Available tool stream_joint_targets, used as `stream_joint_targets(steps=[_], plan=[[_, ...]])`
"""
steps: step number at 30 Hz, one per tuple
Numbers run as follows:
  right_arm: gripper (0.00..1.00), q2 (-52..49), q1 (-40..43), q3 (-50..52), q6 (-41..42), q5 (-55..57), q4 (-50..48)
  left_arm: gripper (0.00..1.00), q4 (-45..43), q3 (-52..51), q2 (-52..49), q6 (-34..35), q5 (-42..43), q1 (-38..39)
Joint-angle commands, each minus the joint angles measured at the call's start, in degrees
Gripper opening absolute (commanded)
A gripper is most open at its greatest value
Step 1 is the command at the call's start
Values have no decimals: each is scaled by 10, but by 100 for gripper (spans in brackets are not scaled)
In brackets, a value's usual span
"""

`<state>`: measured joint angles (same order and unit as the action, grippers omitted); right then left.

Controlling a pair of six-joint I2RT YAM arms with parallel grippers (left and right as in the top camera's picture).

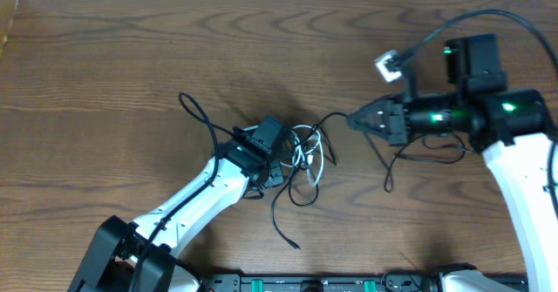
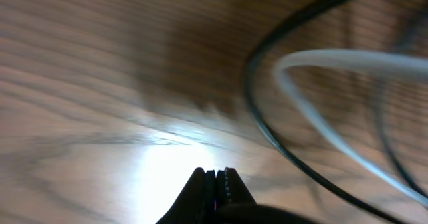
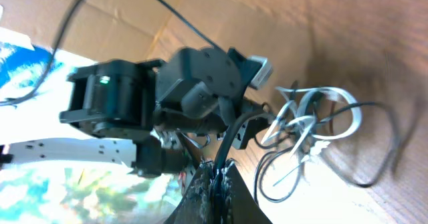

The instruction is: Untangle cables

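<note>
Left wrist view: the left end effector (image 2: 215, 182) lies nearest the lens, its jaws closed tip to tip just above the table (image 2: 93, 97). No strand is seen between the tips; whether one is pinched out of sight cannot be told. The black cable (image 2: 249, 83) and the white cable (image 2: 348, 55) arc past on one side, apart from the tips.

Right wrist view: the right end effector (image 3: 217, 176) is closed on the black cable, which runs from its tips toward the coils beside the left end effector.

Overhead view: both cables are found near the table's middle, white coils wound through black loops between the two end effectors. One black run trails toward the near edge and ends in a small plug (image 1: 296, 244).

Step in hand, as judged: the black cable is anchored at the right while a hold on the coils is attempted at the left. The cables are not yet separated.

Next move, as judged: a confirmed hold on the white cable is needed at the left, then a slow pull apart, with loops watched for tightening.
</note>
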<state>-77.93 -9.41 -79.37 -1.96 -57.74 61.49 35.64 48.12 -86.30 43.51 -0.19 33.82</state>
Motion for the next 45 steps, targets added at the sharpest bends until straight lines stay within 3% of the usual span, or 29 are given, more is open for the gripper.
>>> stream_joint_targets(steps=[1, 8, 16, 28, 36, 42, 44, 45], plan=[[1, 36, 52, -3, -20, -50, 14, 8, 23, -10, -2, 3, -81, -13], [1, 70, 173, -3, -20, -50, 43, 8, 75, -11, -2, 3, -130, -66], [1, 85, 305, -3, -20, -50, 70, 8, 90, -14, -2, 3, -132, -153], [1, 85, 469, -3, -20, -50, 105, 8, 91, -46, -2, 19, -129, -339], [1, 85, 511, -3, -20, -46, 114, 8, 91, -63, -2, 28, -86, -487], [1, 85, 489, -3, -44, -30, 128, 8, 86, -65, -2, -11, -44, -501], [9, 85, 473, -3, -57, -30, 134, 8, 80, -67, -2, -20, -38, -494], [20, 85, 459, -3, -68, -30, 139, 8, 78, -67, -2, -25, -34, -490]])
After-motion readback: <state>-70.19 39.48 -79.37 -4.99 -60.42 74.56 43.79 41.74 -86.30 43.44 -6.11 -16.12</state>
